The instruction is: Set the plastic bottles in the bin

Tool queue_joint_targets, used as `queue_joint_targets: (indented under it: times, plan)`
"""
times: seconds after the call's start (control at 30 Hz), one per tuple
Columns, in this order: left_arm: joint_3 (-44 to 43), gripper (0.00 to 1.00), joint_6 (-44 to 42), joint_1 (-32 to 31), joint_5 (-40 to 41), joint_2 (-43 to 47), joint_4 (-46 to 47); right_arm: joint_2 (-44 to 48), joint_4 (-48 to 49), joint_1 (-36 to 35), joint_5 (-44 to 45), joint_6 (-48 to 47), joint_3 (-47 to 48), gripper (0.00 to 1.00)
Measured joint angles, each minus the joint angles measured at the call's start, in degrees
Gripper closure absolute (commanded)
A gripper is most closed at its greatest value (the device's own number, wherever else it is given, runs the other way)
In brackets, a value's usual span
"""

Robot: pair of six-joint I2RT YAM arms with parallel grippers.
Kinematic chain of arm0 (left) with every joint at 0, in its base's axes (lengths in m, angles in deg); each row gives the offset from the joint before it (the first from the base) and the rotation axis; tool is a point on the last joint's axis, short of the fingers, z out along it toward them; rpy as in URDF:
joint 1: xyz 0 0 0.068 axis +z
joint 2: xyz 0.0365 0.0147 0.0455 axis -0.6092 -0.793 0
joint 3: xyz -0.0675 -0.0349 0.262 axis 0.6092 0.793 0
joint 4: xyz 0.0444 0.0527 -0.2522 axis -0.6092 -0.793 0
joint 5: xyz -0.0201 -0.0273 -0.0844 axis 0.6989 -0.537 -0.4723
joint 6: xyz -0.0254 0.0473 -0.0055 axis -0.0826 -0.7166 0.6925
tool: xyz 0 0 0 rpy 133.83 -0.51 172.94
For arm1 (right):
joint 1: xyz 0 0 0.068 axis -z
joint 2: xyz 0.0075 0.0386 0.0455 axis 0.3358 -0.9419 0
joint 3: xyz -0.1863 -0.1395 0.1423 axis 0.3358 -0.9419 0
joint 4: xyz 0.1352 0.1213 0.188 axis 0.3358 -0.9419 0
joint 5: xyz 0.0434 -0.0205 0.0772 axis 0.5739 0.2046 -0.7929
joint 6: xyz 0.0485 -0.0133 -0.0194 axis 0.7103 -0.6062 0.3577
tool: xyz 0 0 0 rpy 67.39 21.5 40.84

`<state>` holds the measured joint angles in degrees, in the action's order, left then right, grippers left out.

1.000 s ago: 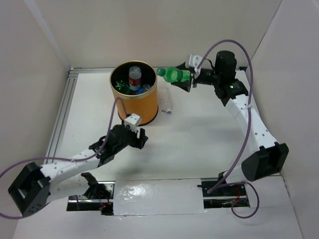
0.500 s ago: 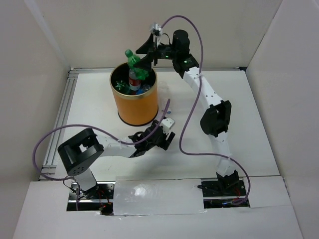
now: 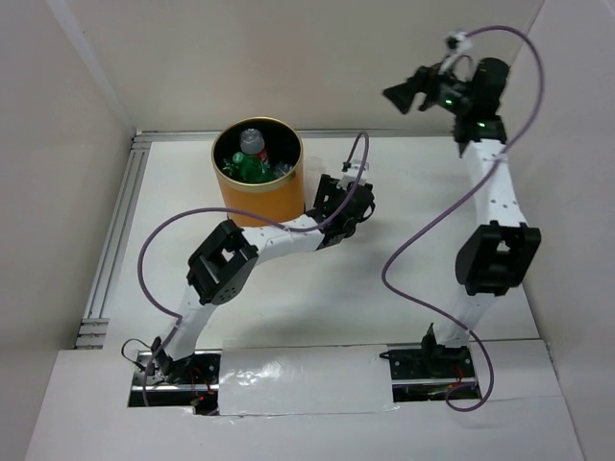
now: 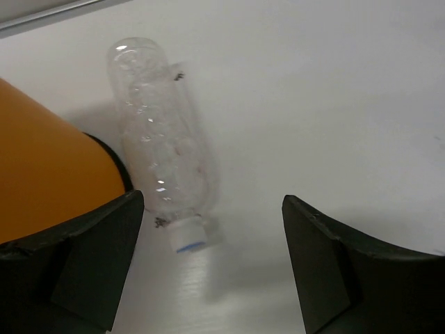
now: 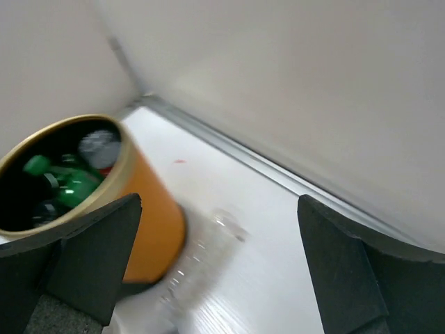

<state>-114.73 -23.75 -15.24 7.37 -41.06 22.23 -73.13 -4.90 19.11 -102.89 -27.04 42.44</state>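
**One more binned!**

The green bottle (image 3: 252, 169) now lies in the bin (image 3: 261, 200); the right tool (image 3: 398, 94) has swung up and away, fingers apart, empty. The left tool (image 4: 212, 271) has slid beside the bin, spread wide over a clear bottle (image 4: 163, 139) lying on the worktop (image 4: 334, 83).
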Motion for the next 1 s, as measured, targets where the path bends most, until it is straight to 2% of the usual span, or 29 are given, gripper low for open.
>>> queue_joint_targets:
  times: [0.1,0.17,0.3,0.47,0.63,0.73,0.77,0.8,0.87,0.9,1.0]
  plan:
    - [-4.26,0.06,1.79,2.08,3.85,-2.69,-3.67,4.92,1.16,10.03,0.17,1.25,-6.51,0.0]
    - [-5.86,0.06,1.97,3.58,6.32,-4.17,-4.92,7.19,1.33,13.51,0.11,1.64,-10.64,0.0]
    - [-10.05,0.06,2.69,6.12,8.68,-8.17,-6.58,11.26,1.01,15.78,-2.19,1.57,-19.67,0.0]
    - [-14.53,0.06,5.57,6.71,10.19,-13.77,-10.78,14.23,0.76,17.75,-5.11,1.64,-26.58,0.0]
    - [-19.58,0.12,7.91,7.28,10.34,-18.45,-16.83,18.73,0.9,20.57,-6.93,1.79,-31.06,0.0]
    - [-24.09,0.31,9.31,8.31,8.92,-20.28,-20.06,20.33,0.96,21.03,-8.11,1.88,-31.58,0.0]
    - [-25.03,0.47,9.68,8.85,7.91,-20.35,-21.18,20.59,1.16,21.0,-8.5,2.1,-31.65,0.0]
    - [-25.53,0.53,10.36,9.31,7.02,-20.35,-22.29,20.79,1.36,21.0,-8.9,2.32,-31.8,0.0]
    - [-26.01,0.62,10.99,10.12,5.64,-20.35,-23.76,20.9,1.46,20.96,-9.29,2.95,-32.22,0.0]
    - [-26.01,0.71,10.97,10.36,5.29,-20.33,-23.96,20.9,1.46,20.96,-9.4,3.26,-32.35,0.0]
    - [-25.03,0.82,11.87,10.88,3.76,-19.58,-23.71,20.9,1.86,20.96,-9.66,3.87,-32.98,0.0]
